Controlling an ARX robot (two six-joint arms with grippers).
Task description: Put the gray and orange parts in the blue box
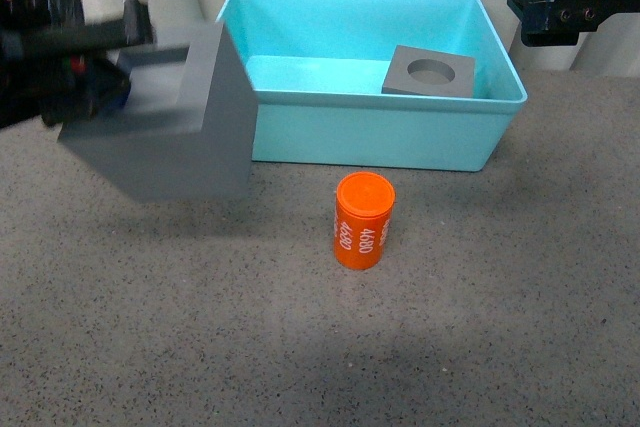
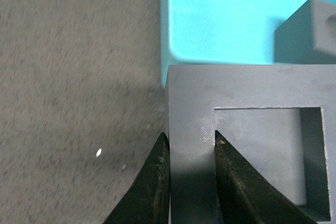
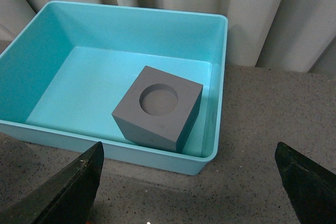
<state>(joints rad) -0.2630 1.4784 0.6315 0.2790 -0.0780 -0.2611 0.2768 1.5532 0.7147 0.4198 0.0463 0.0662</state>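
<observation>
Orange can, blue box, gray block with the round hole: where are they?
Orange can (image 1: 363, 222): front view, its lettered side.
Blue box (image 1: 370, 142): front view, its near wall.
Gray block (image 3: 160, 100): right wrist view, inside its round hole.

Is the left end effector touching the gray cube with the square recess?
Touching. Left wrist view: the left end effector pinches the gray cube, one finger outside its wall, one inside.

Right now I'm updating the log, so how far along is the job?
Done: the round-recess cube lies in the blue box. In hand: the left arm's jaws hold the square-recess cube, raised beside the box. Left: the orange cylinder, standing on the table.
</observation>
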